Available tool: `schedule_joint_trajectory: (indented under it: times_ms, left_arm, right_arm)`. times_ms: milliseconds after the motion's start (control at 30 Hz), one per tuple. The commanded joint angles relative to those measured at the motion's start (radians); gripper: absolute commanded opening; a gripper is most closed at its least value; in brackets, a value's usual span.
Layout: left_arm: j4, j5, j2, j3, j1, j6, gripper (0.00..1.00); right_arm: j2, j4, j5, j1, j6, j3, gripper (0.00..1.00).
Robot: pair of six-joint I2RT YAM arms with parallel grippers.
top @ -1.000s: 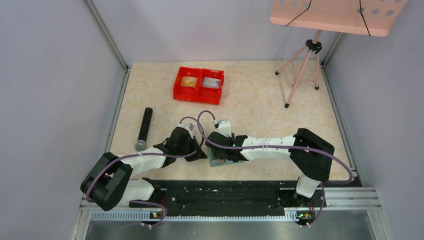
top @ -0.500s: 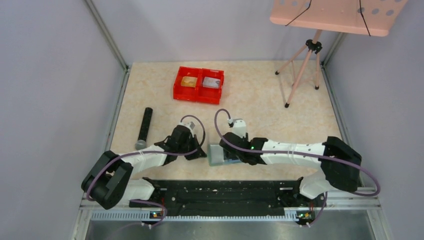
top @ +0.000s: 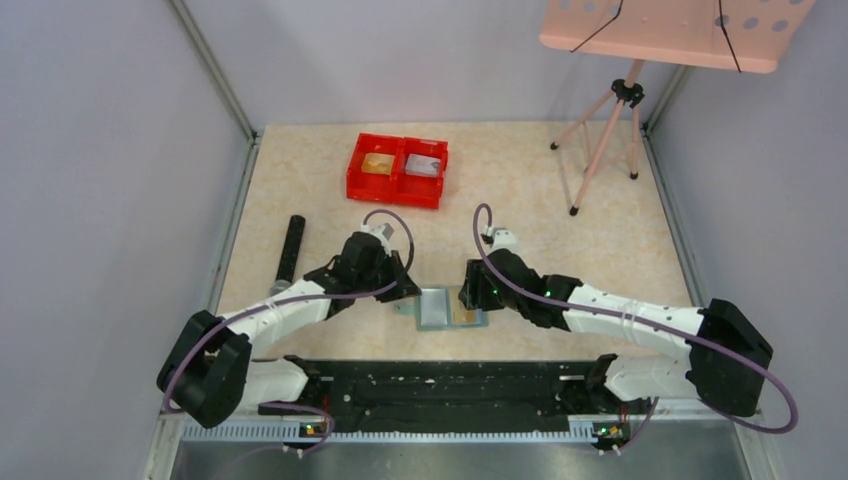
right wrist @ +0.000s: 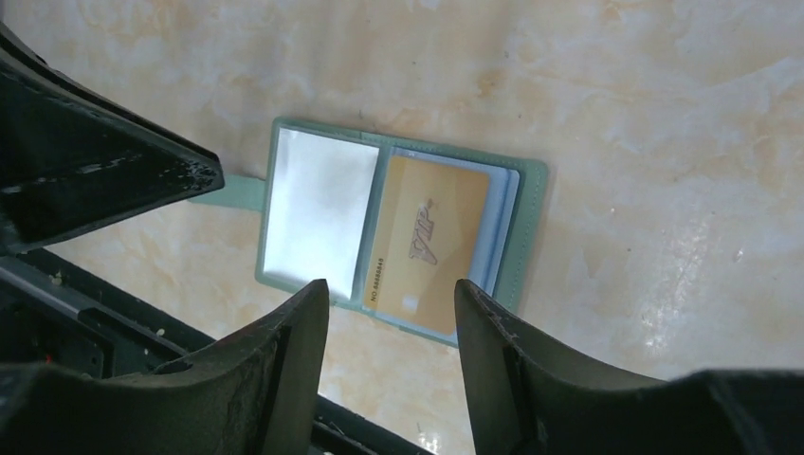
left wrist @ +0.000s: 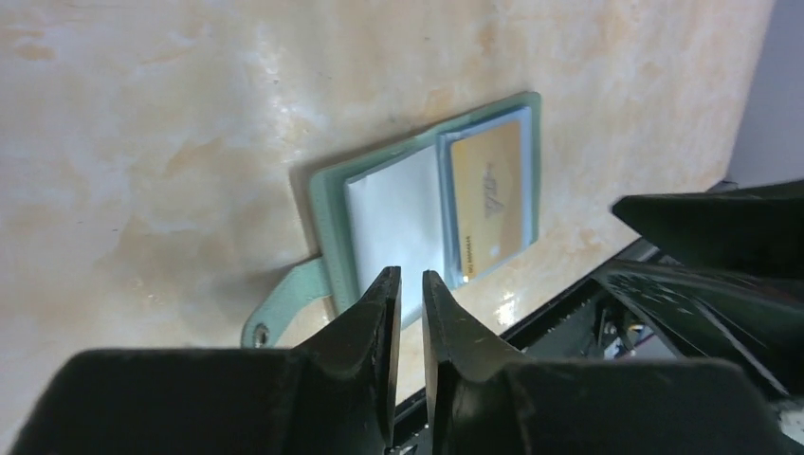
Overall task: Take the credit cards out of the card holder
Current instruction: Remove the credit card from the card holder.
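Note:
The card holder [top: 437,308] lies spread open and flat on the table near the front rail, its tab [left wrist: 284,301] pointing left. A gold-yellow credit card [right wrist: 431,242] sits in the right-hand pocket over pale blue sleeves, and the left pocket [left wrist: 398,220] shows shiny and pale. My left gripper [top: 405,290] hovers just left of the holder, its jaws [left wrist: 411,275] a narrow slit apart with nothing between them. Just above the holder's right half, my right gripper [top: 470,297] stands open, its fingers [right wrist: 391,284] apart and empty over the near edge of the gold card [left wrist: 486,204].
A red double bin [top: 397,170] stands at the back with a gold item and a grey item inside. A black cylinder [top: 290,255] lies on the left. A pink stand on a tripod [top: 610,130] occupies the back right. The black front rail [top: 440,385] runs just below the holder.
The right arm has risen and moved slightly to the right, still just above the holder's right half. The left gripper has shifted slightly away and its jaws have parted a little.

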Motion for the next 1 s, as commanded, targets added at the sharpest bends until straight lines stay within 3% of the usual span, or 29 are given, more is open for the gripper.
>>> schedule_joint_trajectory:
  times_ms: [0,167,367,967]
  left_arm:
    - [0.078,0.083,-0.024,0.014,-0.011,-0.029,0.21]
    - [0.201,0.118,0.011,-0.003,-0.052,-0.059,0.26]
    - [0.304,0.127,0.096,0.000,-0.091,-0.094,0.29]
    - [0.422,0.109,0.245,-0.013,-0.153,-0.117,0.31]
  right_arm:
    - [0.025,0.171,-0.198,-0.064,-0.052,-0.048,0.50]
    - [0.042,0.244,-0.315,-0.141,-0.071,-0.089,0.45]
    - [0.048,0.295,-0.347,-0.188,-0.072,-0.121,0.44]
    - [0.117,0.435,-0.421,-0.235,-0.007,-0.227,0.42]
